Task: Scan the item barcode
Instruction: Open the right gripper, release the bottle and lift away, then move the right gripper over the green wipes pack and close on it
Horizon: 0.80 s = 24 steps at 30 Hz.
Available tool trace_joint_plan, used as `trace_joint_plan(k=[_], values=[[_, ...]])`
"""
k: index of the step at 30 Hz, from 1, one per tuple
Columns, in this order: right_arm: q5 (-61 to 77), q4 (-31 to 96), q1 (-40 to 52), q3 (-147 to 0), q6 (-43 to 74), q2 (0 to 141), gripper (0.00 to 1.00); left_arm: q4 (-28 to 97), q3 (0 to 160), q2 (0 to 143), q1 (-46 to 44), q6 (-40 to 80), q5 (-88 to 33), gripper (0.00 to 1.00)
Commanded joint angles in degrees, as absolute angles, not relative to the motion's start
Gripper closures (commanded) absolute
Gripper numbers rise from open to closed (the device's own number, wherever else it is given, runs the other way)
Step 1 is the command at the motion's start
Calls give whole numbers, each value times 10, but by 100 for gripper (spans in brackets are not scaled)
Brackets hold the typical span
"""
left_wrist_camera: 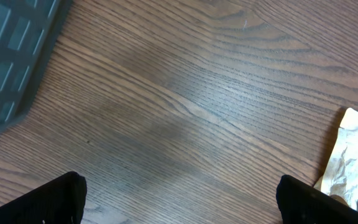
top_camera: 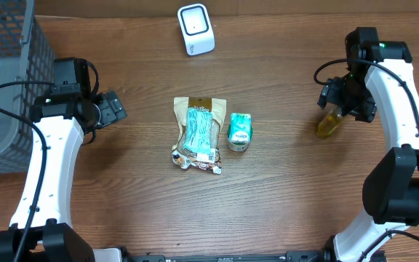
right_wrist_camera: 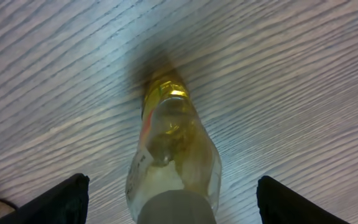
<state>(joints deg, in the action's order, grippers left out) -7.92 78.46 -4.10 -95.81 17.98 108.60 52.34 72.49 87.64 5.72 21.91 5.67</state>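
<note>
Bottle (right_wrist_camera: 173, 155) sits between the right end effector's (right_wrist_camera: 171, 190) parted fingers (right_wrist_camera: 67, 200), touching neither.

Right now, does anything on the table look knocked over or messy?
The yellow bottle under the open right gripper stands straight. Nothing looks spilled; the snack bag is just crumpled.

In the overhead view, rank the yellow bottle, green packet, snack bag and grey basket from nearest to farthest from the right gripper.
1. yellow bottle, right at the right gripper, on the right side of the table.
2. green packet, mid-table.
3. snack bag, next to the packet, on its left.
4. grey basket, far left edge.
</note>
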Motion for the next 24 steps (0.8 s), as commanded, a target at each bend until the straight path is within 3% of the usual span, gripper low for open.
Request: trace_joint_plan(k=[1,10,13,18,24], values=[[-83,789,-43,-976,182,1078,15,522,730,870,56,212,61,0],[-59,893,-35,-1176,180,1076,12,523,730,870,56,212,61,0],[6,915,-28,-1218,177,1075,0,522,730,870,56,212,61,0],[140,914,-22,-1211,160,1075,0,523,730,870,56,212,61,0],[155,910,17,-1190,160,1075,5,523,730,870,56,212,61,0]])
